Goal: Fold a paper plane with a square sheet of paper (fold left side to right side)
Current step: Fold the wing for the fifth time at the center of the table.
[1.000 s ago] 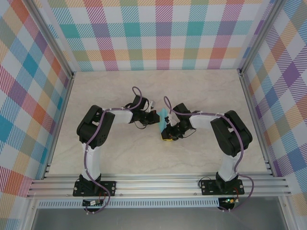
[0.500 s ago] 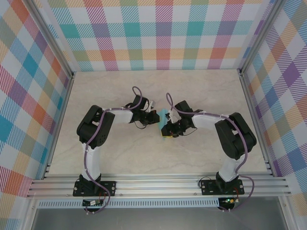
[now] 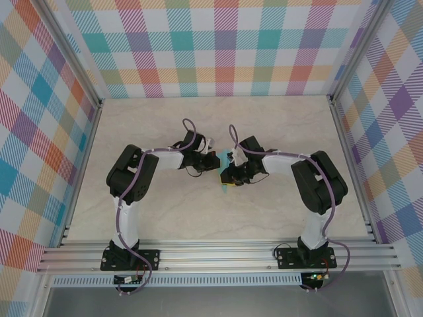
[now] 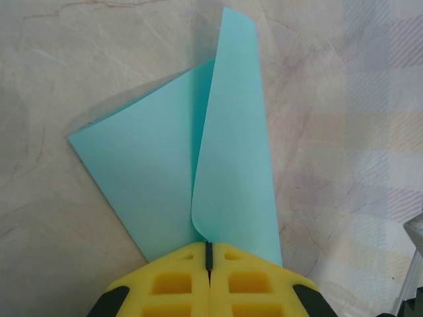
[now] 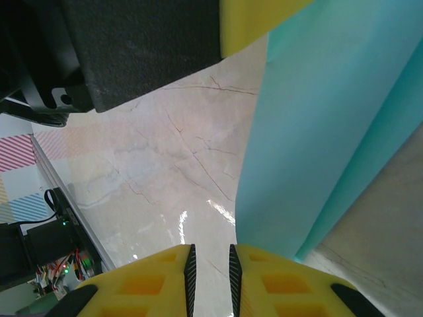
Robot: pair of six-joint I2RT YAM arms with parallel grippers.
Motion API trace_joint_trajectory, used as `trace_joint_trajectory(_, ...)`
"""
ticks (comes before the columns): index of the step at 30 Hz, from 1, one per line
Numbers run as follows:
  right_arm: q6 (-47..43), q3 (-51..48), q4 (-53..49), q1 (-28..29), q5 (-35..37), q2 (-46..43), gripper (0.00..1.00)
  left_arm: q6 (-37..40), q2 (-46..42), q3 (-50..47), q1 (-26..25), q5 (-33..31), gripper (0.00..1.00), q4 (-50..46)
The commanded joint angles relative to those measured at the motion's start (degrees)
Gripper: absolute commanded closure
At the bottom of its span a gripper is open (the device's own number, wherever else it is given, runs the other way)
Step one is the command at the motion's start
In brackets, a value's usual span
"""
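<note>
The turquoise sheet (image 4: 145, 165) lies on the bench (image 4: 344, 132) between the two arms, near the middle, already narrowed to a pointed shape. Its long axis runs straight out from the left claw (image 4: 208, 261). That claw's yellow fingers are pressed together with no gap, their tips at the sheet's near point (whether they pinch the paper or merely pin it down cannot be told). One flap (image 4: 234, 119) curls up and over along that axis. Its bend is round, not yet a sharp crease, and it sits to the right of the fold line in the left wrist view. The right claw (image 5: 208, 264) is just beside this flap, its fingers a narrow slit apart with only bench showing between them; the paper rises on the right of those fingers. The left arm seems to anchor the point, and the right arm is nearer the loose flap. The next move likely calls for the right claw to press along the sheet's length and flatten the bend.
</note>
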Motion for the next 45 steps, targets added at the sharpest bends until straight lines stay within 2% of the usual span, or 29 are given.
trace_joint_trajectory(1, 0.50, 1.37, 0.54, 0.52, -1.59, 1.21, 0.79, 1.24, 1.60, 0.83, -0.18, -0.99, 0.98, -1.45)
trace_joint_trajectory(16, 1.02, 1.37, -2.28, 0.55, 1.04, 4.35, 0.79, 1.26, 1.84, 1.75, -0.18, -1.29, 0.98, -2.05)
trace_joint_trajectory(24, 1.00, 1.59, -6.93, 0.40, 4.91, 4.40, 0.78, 1.56, 2.87, 3.68, -0.10, -1.95, 0.98, -3.26)
trace_joint_trajectory(31, 1.76, 0.32, -1.10, -1.12, -1.48, -1.09, 0.77, 1.82, 3.19, 3.44, -0.18, -1.72, 0.99, -3.44)
trace_joint_trajectory(35, 2.70, 1.73, -0.53, -4.45, -1.14, -4.23, 0.76, 1.92, 3.12, 3.34, -0.36, -1.49, 0.99, -3.47)
trace_joint_trajectory(38, 4.40, 4.15, 0.08, -6.73, -0.08, -2.99, 0.78, 1.89, 3.23, 3.43, -0.53, -1.48, 0.99, -3.36)
trace_joint_trajectory(45, 7.54, 11.26, -0.41, -6.91, 3.02, 3.59, 0.87, 1.78, 3.66, 3.73, -0.85, -1.59, 0.99, -3.55)
